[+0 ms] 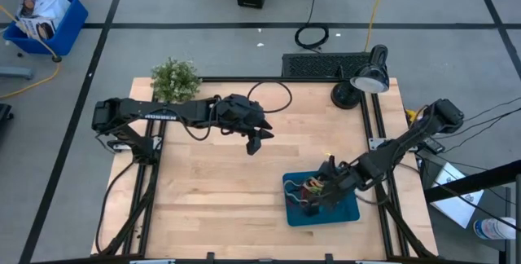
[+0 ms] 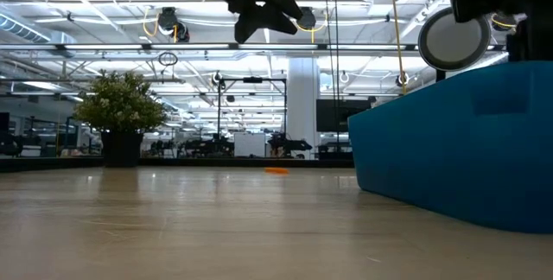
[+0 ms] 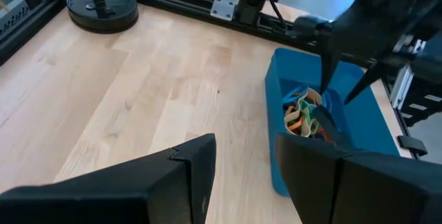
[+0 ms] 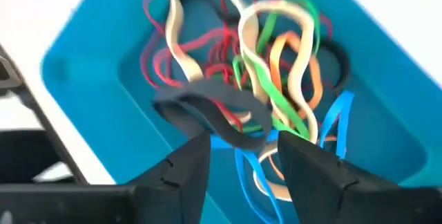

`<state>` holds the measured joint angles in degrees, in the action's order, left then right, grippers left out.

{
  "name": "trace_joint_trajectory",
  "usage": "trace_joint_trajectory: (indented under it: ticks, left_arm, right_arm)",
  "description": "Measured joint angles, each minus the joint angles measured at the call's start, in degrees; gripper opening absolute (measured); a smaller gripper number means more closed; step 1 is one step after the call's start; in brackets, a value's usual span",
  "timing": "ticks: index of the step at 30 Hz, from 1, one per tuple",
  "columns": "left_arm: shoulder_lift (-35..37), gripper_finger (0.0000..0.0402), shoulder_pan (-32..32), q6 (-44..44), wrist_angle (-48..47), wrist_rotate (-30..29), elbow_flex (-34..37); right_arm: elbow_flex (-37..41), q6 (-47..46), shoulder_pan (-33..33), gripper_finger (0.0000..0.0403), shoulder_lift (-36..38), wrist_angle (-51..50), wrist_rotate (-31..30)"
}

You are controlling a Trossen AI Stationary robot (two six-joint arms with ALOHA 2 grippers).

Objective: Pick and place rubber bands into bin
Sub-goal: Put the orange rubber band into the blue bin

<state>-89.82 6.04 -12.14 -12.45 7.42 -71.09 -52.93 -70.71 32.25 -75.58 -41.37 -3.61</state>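
The teal bin (image 1: 346, 213) sits on the wooden table near its front right. Inside it lies a tangle of rubber bands (image 4: 269, 79) in red, tan, green, orange, blue and black, which also shows in the left wrist view as rubber bands (image 3: 307, 113). My right gripper (image 4: 242, 144) hangs over this pile, slanting down, with its fingers open. A black band (image 4: 207, 110) lies just ahead of the fingertips. My left gripper (image 3: 245, 172) is open and empty, raised above the middle of the table (image 1: 255, 139).
A potted plant (image 1: 175, 79) stands at the far left of the table. A desk lamp (image 1: 370, 75) on a round black base (image 1: 344, 95) stands at the far right. A black cable (image 1: 273, 93) loops near the far edge. A small orange thing (image 2: 276, 170) lies on the tabletop.
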Motion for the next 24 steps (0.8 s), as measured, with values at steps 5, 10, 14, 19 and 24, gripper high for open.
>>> trace_joint_trajectory:
  ticks: [5,10,14,19,24]
  left_arm:
    - [0.00,0.0154,0.01,0.01,-1.27,0.00,0.00]
    - [0.00,0.0154,0.46,0.26,-2.69,0.02,0.00]
    - [0.02,0.0154,1.24,0.55,-3.30,0.00,0.00]
    - [0.02,0.0154,2.89,4.21,-3.30,0.00,0.00]
    - [-0.99,0.0154,6.33,2.61,-3.77,0.15,-0.03]
  right_arm:
    - [0.00,1.54,-0.02,0.0171,6.02,2.13,-5.69]
    - [0.00,6.51,-0.02,0.0166,10.75,5.06,-9.24]
    - [0.00,9.51,-0.02,0.0166,13.24,7.44,-11.53]
    - [0.00,12.93,0.00,0.0166,15.05,10.81,-17.02]
    - [0.00,18.06,-0.04,0.0165,15.35,14.07,-22.17]
